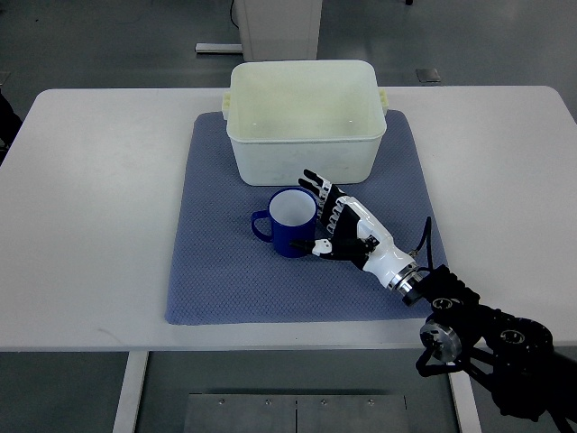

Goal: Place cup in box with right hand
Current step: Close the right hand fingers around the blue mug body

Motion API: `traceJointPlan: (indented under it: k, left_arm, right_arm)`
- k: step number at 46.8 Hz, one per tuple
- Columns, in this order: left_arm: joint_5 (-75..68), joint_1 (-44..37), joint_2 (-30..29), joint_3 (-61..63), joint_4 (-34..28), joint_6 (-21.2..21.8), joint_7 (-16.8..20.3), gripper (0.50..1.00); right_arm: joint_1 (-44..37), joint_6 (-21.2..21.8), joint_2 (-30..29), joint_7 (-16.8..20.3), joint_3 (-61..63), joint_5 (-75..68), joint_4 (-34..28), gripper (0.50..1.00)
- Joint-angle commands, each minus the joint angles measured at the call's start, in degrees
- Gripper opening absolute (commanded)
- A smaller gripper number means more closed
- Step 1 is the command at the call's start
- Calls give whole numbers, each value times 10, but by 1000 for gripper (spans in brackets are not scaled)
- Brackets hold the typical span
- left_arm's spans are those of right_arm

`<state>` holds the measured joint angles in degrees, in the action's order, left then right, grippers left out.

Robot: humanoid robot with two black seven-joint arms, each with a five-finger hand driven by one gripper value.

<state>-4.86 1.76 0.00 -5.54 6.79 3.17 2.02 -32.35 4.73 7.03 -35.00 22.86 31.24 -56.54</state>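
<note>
A blue cup (289, 222) with a white inside stands upright on the blue mat (216, 271), its handle pointing left. Just behind it sits the cream plastic box (303, 117), with nothing inside. My right hand (326, 219) comes in from the lower right and sits against the cup's right side. Its fingers (319, 187) are spread along the cup's far right edge and the thumb (320, 244) is at the near right side. The fingers are not closed around the cup. The left arm does not show.
The mat lies on a white table (90, 198). My right arm's black joints (487, 338) hang over the table's front right corner. A white pedestal (278, 23) stands on the floor behind the table.
</note>
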Motion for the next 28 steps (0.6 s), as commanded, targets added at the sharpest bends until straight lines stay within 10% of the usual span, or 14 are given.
traceJointPlan:
  k: [1, 28]
  left_arm:
    - [0, 0, 0, 0, 0, 0, 0, 1000]
    - [0, 0, 0, 0, 0, 0, 0, 1000]
  right_arm:
    - [0, -9, -11, 0, -2, 0, 10, 1000]
    - [-13, -47, -50, 0, -3, 0, 56, 998]
